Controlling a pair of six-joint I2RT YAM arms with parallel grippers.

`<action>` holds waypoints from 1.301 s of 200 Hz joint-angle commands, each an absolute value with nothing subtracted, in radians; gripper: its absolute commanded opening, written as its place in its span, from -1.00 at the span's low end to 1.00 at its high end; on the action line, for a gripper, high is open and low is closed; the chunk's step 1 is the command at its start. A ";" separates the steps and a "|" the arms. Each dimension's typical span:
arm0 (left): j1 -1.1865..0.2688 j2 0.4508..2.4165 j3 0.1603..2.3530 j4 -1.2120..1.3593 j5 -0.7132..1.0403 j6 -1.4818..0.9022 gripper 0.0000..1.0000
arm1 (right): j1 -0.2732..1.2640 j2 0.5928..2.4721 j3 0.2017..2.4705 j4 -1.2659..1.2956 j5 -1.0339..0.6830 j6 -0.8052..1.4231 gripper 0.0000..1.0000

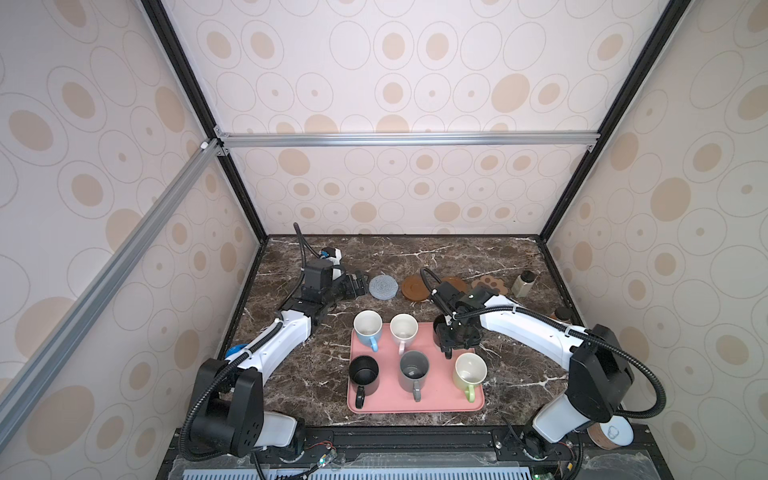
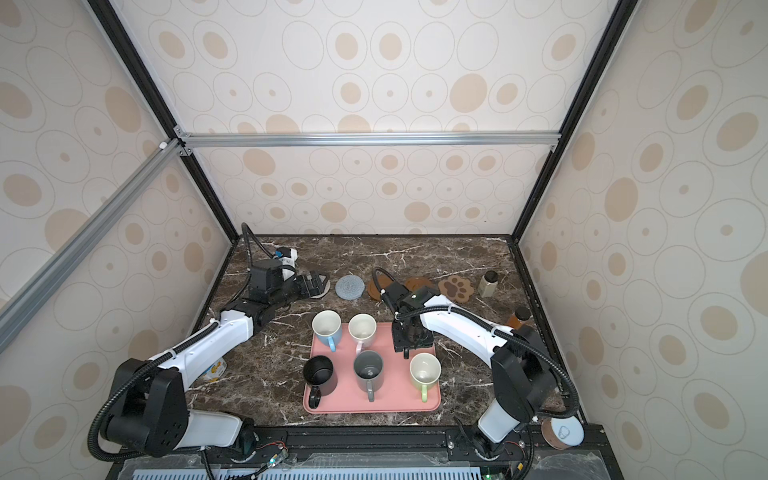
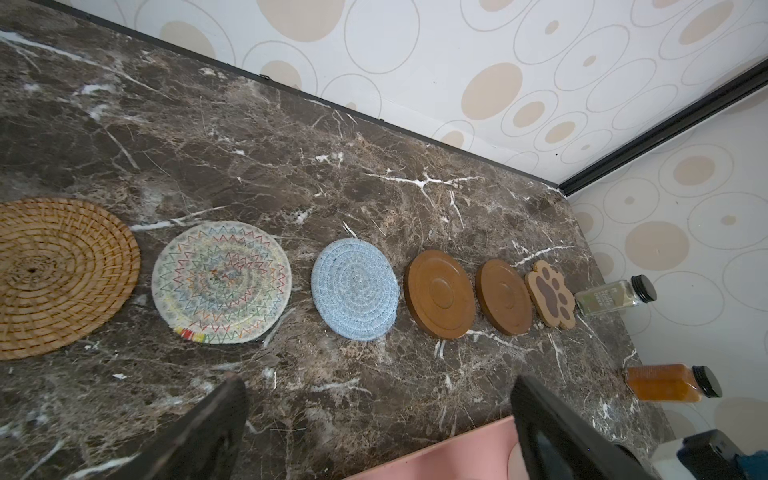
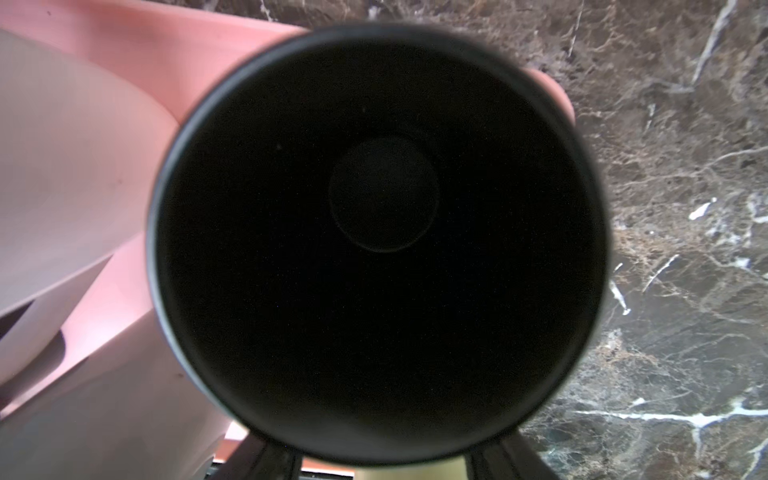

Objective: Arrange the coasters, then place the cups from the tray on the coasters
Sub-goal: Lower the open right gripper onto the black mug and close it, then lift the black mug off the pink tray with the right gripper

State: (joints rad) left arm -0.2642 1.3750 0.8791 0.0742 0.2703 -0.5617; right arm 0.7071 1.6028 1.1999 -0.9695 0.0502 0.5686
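Observation:
Six coasters lie in a row near the back of the table: tan rattan [image 3: 54,278], cream woven [image 3: 220,282], grey-blue [image 3: 355,289], two wooden discs [image 3: 440,295] [image 3: 505,297] and the paw [image 3: 550,295]. My left gripper [image 1: 359,284] [image 3: 376,380] hangs open and empty above the table in front of that row. The pink tray [image 1: 415,403] holds light blue [image 1: 368,326], pink [image 1: 404,328], black [image 1: 363,374], grey [image 1: 413,370] and green [image 1: 469,370] cups. My right gripper [image 1: 451,340] [image 4: 384,457] is down over a second black cup [image 4: 380,249] at the tray's back right. Its jaws stand apart and the cup's rim hides the tips.
A clear spice bottle [image 1: 524,283] stands right of the paw coaster, and an amber bottle [image 3: 665,382] is nearer the right wall. One white-lidded can [image 1: 613,434] lies at the front right. Another can [image 2: 214,370] sits under the left arm.

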 commanded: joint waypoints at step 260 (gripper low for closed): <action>-0.262 1.338 0.891 0.070 0.256 -0.565 1.00 | 0.715 1.666 1.209 -0.953 0.153 0.515 -0.33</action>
State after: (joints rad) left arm -0.2642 1.3647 0.8791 0.0734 0.2638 -0.5613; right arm 0.7078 1.6516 1.2003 -0.9565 0.1352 0.5156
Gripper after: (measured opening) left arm 0.998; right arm 0.343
